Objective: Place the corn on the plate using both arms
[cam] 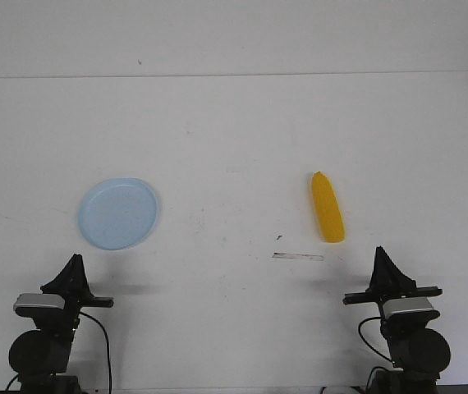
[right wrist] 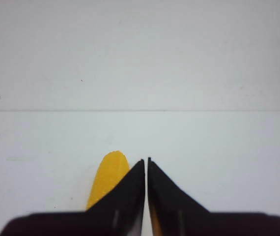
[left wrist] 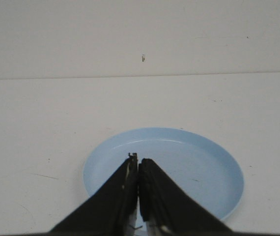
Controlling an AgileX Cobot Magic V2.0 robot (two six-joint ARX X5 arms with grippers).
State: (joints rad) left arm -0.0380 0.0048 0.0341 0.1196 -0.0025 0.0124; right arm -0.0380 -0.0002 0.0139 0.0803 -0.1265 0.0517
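The left gripper (cam: 74,263) and the right gripper (cam: 381,254) sit at the near edge of the white table (cam: 234,139), one at each side, both raised on their arms and pointing forward over the tabletop. In the left wrist view the left gripper (left wrist: 138,162) has its two black fingers pressed together along their full length, clenched on nothing. In the right wrist view the right gripper (right wrist: 146,162) is likewise closed, with only a hairline seam between the fingers and nothing held. The plate (cam: 119,213) lies flat on the table directly ahead of the left gripper, a short way beyond its tips; in the left wrist view the plate (left wrist: 199,167) appears behind and to both sides of the closed fingers, with no contact visible. The corn (cam: 328,207) lies on the table ahead of the right gripper and offset toward the left-arm side of it, its long axis running roughly away from the robot, tapered end farthest from the gripper. In the right wrist view the corn (right wrist: 108,179) is partly hidden behind one finger; whether it touches the finger cannot be told. Corn and plate are well apart. A thin dark mark (cam: 297,257) lies on the table to the left of the corn's near end.
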